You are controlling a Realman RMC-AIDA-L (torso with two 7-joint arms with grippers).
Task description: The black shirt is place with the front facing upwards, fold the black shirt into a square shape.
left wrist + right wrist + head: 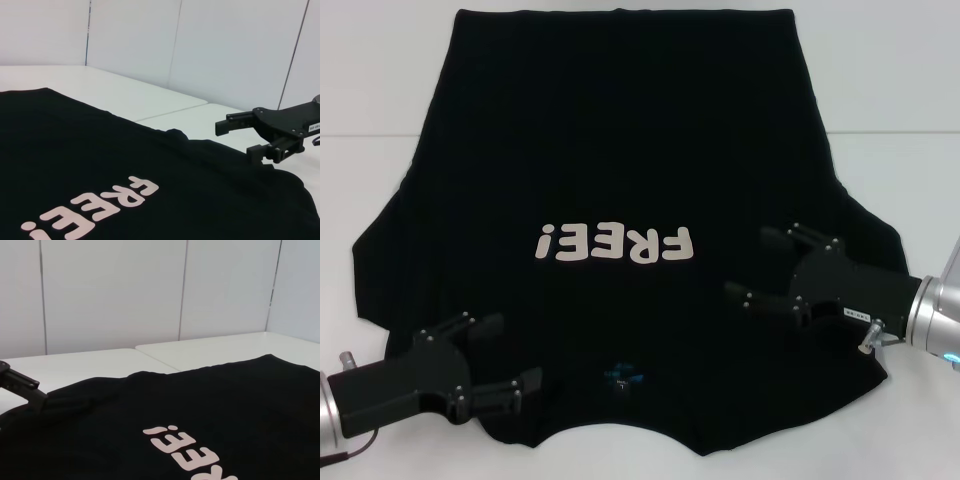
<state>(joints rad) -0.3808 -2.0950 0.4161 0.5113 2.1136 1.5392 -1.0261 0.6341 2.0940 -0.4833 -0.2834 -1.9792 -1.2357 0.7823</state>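
Black cloth covers most of my white bench (360, 90): the black shirt (620, 150) lies flat, lettering up. My left gripper (505, 358) hovers wide open at its near-left shoulder; my right gripper (755, 265) gapes, empty, over its right side.

Even, bright, diffuse light fills all three views, with no single source apparent and no hard shadows on the white table top (880, 70). The large plain black cloth T-shirt (620, 150) swallows the light so fully that its folds and seams barely register; only its white lettering (615, 243) reads crisply. No glare shows on the pale wall panels (225, 45). In the wrist views the nearest lettering looks slightly soft, and the head view is mildly hazy overall.
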